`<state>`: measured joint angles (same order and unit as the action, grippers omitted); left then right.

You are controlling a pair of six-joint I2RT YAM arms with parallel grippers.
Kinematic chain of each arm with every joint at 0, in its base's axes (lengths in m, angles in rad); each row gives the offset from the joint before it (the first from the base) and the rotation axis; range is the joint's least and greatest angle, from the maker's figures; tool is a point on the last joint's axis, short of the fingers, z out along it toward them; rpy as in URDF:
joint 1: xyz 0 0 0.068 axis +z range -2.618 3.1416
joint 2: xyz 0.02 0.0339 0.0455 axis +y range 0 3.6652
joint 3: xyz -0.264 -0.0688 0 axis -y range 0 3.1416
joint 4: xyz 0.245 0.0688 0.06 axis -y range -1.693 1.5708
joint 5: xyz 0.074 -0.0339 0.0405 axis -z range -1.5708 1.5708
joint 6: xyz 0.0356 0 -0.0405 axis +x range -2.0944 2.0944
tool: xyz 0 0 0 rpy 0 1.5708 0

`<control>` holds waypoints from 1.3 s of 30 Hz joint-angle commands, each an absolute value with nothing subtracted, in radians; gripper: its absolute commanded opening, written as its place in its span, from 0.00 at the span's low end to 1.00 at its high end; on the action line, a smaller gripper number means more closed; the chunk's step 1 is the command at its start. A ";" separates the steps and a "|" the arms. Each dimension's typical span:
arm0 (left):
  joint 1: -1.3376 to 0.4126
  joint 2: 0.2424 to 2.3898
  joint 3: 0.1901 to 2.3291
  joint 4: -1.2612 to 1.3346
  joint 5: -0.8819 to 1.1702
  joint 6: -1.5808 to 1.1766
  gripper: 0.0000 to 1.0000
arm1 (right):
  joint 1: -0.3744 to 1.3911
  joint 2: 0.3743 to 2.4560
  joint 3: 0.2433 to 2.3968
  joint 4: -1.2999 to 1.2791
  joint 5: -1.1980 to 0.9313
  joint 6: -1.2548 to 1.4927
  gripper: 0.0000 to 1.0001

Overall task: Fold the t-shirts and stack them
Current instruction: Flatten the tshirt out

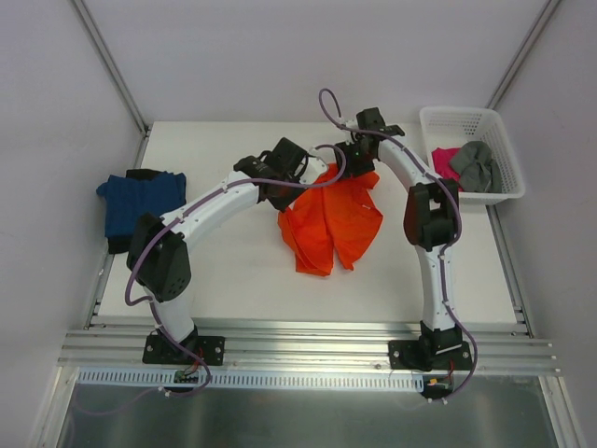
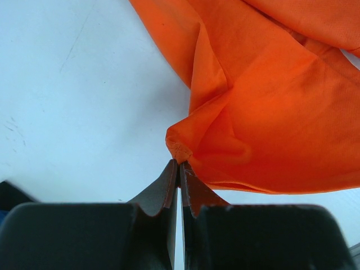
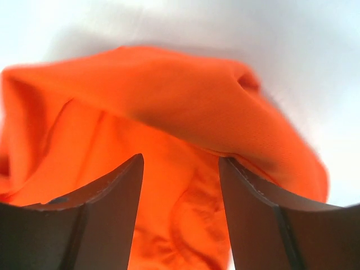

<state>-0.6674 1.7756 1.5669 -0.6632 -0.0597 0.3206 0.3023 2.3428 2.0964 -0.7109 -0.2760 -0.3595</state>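
The orange t-shirt (image 1: 334, 224) lies crumpled at the table's middle, its far part lifted. My left gripper (image 1: 297, 179) is shut on a corner of the orange t-shirt (image 2: 181, 151), pinched at the fingertips. My right gripper (image 1: 362, 147) is open above the shirt's far edge; the cloth (image 3: 180, 129) fills the view between its fingers (image 3: 121, 185), which do not close on it. A folded dark blue t-shirt (image 1: 140, 200) lies on a black one (image 1: 118, 245) at the table's left. Magenta (image 1: 444, 161) and grey (image 1: 476, 166) shirts sit in the basket.
The white lattice basket (image 1: 466, 119) stands at the table's far right corner. White walls close in the back and sides. A metal rail (image 1: 308, 350) runs along the near edge by the arm bases.
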 commanded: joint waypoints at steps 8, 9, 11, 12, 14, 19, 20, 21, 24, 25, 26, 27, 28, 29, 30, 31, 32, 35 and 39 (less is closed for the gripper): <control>-0.663 1.755 1.588 -0.680 -0.044 0.287 0.00 | 0.354 2.385 2.206 -0.666 -0.058 -0.532 0.62; -0.663 1.755 1.585 -0.680 -0.044 0.287 0.00 | 0.356 2.385 2.209 -0.667 -0.060 -0.538 0.62; -0.663 1.752 1.583 -0.680 -0.044 0.287 0.00 | 0.362 2.384 2.215 -0.673 -0.069 -0.541 0.63; -0.664 1.752 1.583 -0.680 -0.046 0.287 0.00 | 0.362 2.381 2.215 -0.678 -0.069 -0.543 0.63; -0.663 1.752 1.582 -0.680 -0.048 0.285 0.00 | 0.365 2.361 2.209 -0.678 -0.078 -0.548 0.64; -0.663 1.752 1.583 -0.680 -0.040 0.278 0.00 | 0.367 2.336 2.189 -0.686 -0.175 -0.551 0.67; -0.664 1.752 1.583 -0.680 -0.041 0.276 0.00 | 0.368 2.332 2.175 -0.686 -0.189 -0.549 0.67; -0.664 1.750 1.588 -0.680 -0.043 0.276 0.00 | 0.370 2.335 2.174 -0.684 -0.189 -0.548 0.67; -0.664 1.749 1.592 -0.680 -0.046 0.279 0.00 | 0.377 2.338 2.166 -0.687 -0.187 -0.551 0.64; -0.664 1.747 1.592 -0.680 -0.046 0.279 0.00 | 0.379 2.339 2.166 -0.686 -0.184 -0.549 0.63; -0.663 1.746 1.594 -0.680 -0.051 0.282 0.00 | 0.380 2.339 2.166 -0.686 -0.181 -0.551 0.63; -0.663 1.746 1.591 -0.680 -0.052 0.282 0.00 | 0.380 2.336 2.167 -0.684 -0.175 -0.554 0.62; -0.663 1.746 1.591 -0.680 -0.052 0.284 0.00 | 0.380 2.336 2.169 -0.686 -0.163 -0.558 0.62; -0.664 1.746 1.589 -0.680 -0.054 0.284 0.00 | 0.382 2.335 2.174 -0.689 -0.120 -0.567 0.62; -0.664 1.746 1.586 -0.680 -0.055 0.285 0.00 | 0.379 2.333 2.175 -0.695 -0.086 -0.589 0.62; -0.664 1.749 1.588 -0.680 -0.055 0.282 0.00 | 0.370 2.327 2.183 -0.706 -0.059 -0.600 0.62; -0.663 1.749 1.589 -0.680 -0.055 0.282 0.00 | 0.364 2.319 2.184 -0.719 -0.042 -0.610 0.62; -0.663 1.750 1.588 -0.680 -0.055 0.282 0.00 | 0.322 2.242 2.117 -0.755 -0.064 -0.626 0.62; -0.664 1.752 1.582 -0.678 -0.052 0.278 0.00 | 0.288 2.099 1.935 -0.720 -0.064 -0.638 0.61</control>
